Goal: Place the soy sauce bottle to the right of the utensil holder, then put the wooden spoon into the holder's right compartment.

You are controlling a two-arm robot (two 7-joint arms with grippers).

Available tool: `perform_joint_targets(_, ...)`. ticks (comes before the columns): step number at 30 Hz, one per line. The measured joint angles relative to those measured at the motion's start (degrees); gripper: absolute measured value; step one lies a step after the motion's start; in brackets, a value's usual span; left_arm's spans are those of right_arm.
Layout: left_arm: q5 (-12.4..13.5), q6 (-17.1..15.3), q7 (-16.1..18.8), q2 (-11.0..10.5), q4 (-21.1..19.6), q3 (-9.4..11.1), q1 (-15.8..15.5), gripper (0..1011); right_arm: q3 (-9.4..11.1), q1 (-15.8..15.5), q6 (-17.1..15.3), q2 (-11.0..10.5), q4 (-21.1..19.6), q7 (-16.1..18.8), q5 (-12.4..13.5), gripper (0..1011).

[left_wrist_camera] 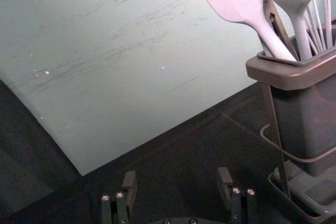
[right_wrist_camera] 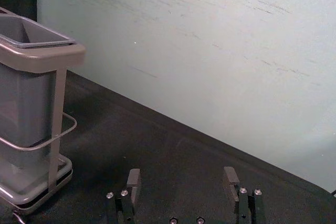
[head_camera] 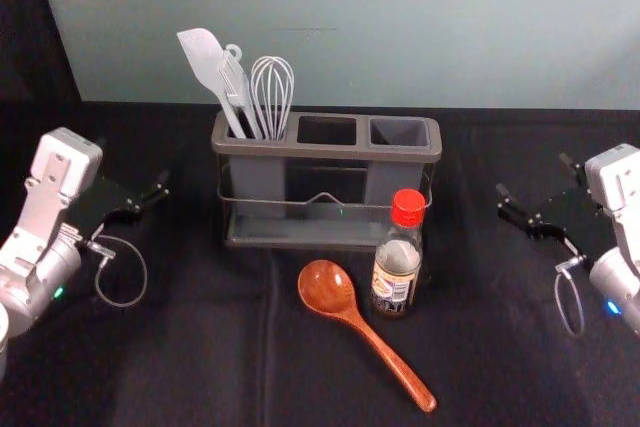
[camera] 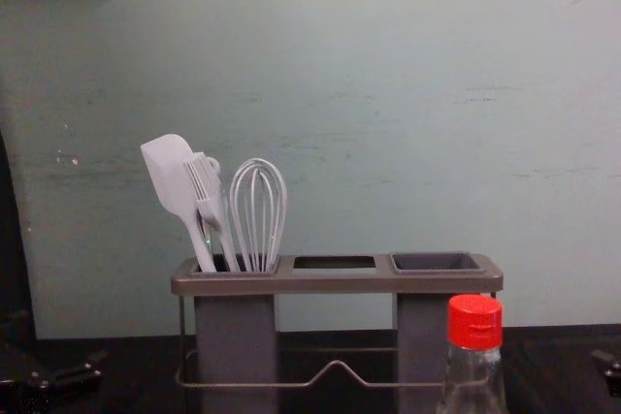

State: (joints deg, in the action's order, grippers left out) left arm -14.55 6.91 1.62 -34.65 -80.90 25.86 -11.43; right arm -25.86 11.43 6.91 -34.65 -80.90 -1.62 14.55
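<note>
Parted jaws, nothing between them, tip the right gripper [right_wrist_camera: 182, 177], out past the utensil holder's [head_camera: 328, 149] right end; the left gripper [left_wrist_camera: 177, 174], likewise spread and unladen, is off its left end. From the right jaws, the soy sauce bottle [head_camera: 397, 265] lies to the left and closer to the robot, upright, long axis vertical, before the right compartment [head_camera: 400, 132]. The right arm is nearer; its likely move is inward and back. Beside the bottle, the wooden spoon [head_camera: 328, 287] slants, bowl toward the holder.
</note>
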Motion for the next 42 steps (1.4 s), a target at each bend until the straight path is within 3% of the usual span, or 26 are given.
perform_joint_targets(9, 0.0, 0.0, 0.0, 0.0, 0.0, 0.0, 0.0, 1005, 1.5, -1.6, 1.4, -0.6, -2.6, 0.5, -0.7, 1003)
perform_joint_targets(15, 0.0, 0.0, 0.0, 0.0, 0.0, 0.0, 0.0, 1005, 4.7, -6.7, 2.3, -3.1, -9.8, 0.7, 0.3, 1003)
perform_joint_targets(23, 0.0, 0.0, 0.0, 0.0, 0.0, 0.0, 0.0, 1005, 10.2, -16.5, 4.9, -6.7, -18.2, 1.6, 5.1, 1003)
perform_joint_targets(29, 0.0, 0.0, 0.0, 0.0, 0.0, 0.0, 0.0, 1005, 14.4, -24.1, 7.0, -9.7, -22.7, 5.3, 10.6, 1003)
perform_joint_targets(35, 0.0, 0.0, 0.0, 0.0, 0.0, 0.0, 0.0, 1005, 17.1, -28.9, 9.1, -12.2, -25.3, 9.8, 14.2, 1003)
perform_joint_targets(42, 0.0, 0.0, 0.0, 0.0, 0.0, 0.0, 0.0, 1005, 17.7, -31.3, 10.1, -13.5, -26.7, 15.2, 17.0, 1002)
